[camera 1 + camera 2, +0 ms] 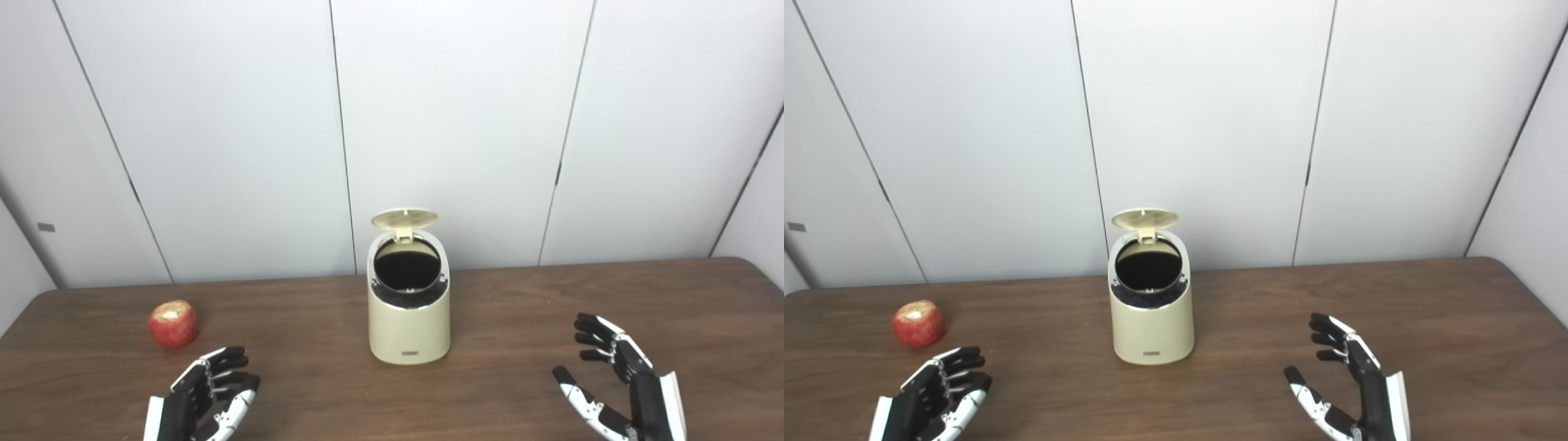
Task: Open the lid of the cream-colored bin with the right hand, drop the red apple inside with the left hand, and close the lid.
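The cream-colored bin [409, 321] stands upright at the middle of the brown table [502, 306]. Its round lid [404, 218] is flipped up at the back, and the dark opening shows. A red apple [173, 323] rests on the table at the left, apart from the bin. My left hand [205, 395] hovers above the table near the front edge, just right of and in front of the apple, fingers apart and holding nothing. Well to the right of the bin, my right hand [615, 383] is open too, thumb spread away from the fingers.
White wall panels [459, 122] rise directly behind the table's far edge. The table's rounded right corner [750, 266] shows at the far right. Bare wood lies between each hand and the bin.
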